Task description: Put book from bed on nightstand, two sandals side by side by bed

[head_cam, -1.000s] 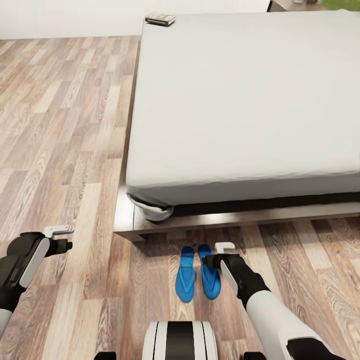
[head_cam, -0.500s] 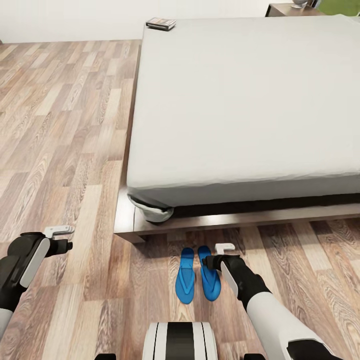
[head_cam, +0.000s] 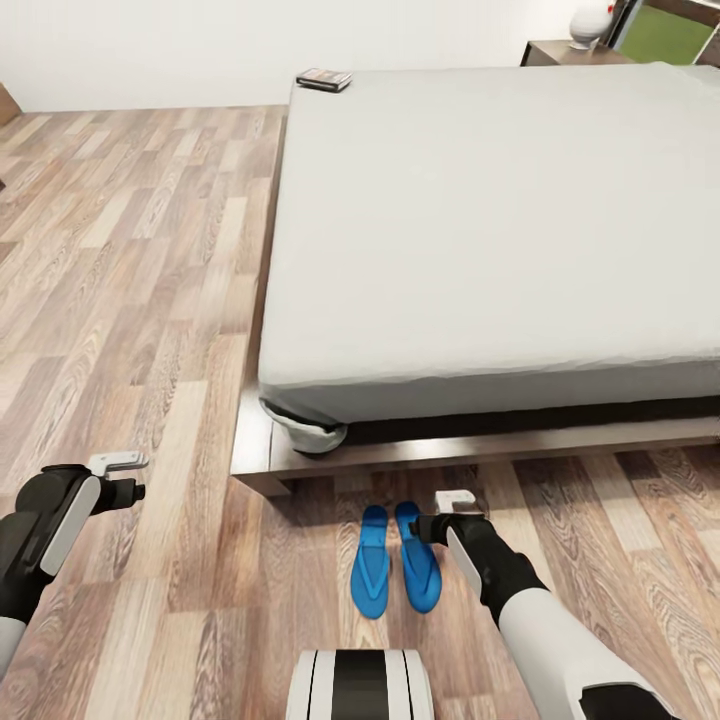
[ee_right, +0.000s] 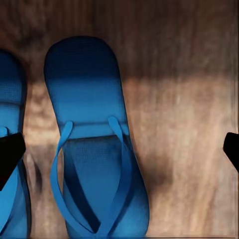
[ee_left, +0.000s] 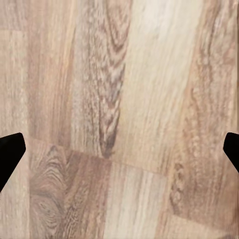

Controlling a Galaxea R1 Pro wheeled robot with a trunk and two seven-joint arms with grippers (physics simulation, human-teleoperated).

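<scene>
A wood-plank floor (head_cam: 130, 300) is bounded by a white wall (head_cam: 200, 40). The two sandals (head_cam: 396, 557) are laid side by side just beside the bed (head_cam: 480, 230) — the book (head_cam: 324, 78) is left on its far corner. Both the left gripper (head_cam: 118, 476) and the right gripper (head_cam: 452, 512) are held open — nothing is gripped.

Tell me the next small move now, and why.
Probably lift the right gripper clear and head for the book. The two sandals already lie side by side on the floor beside the bed, both grippers look open and empty, and the book still sits at the mattress's far corner.
</scene>
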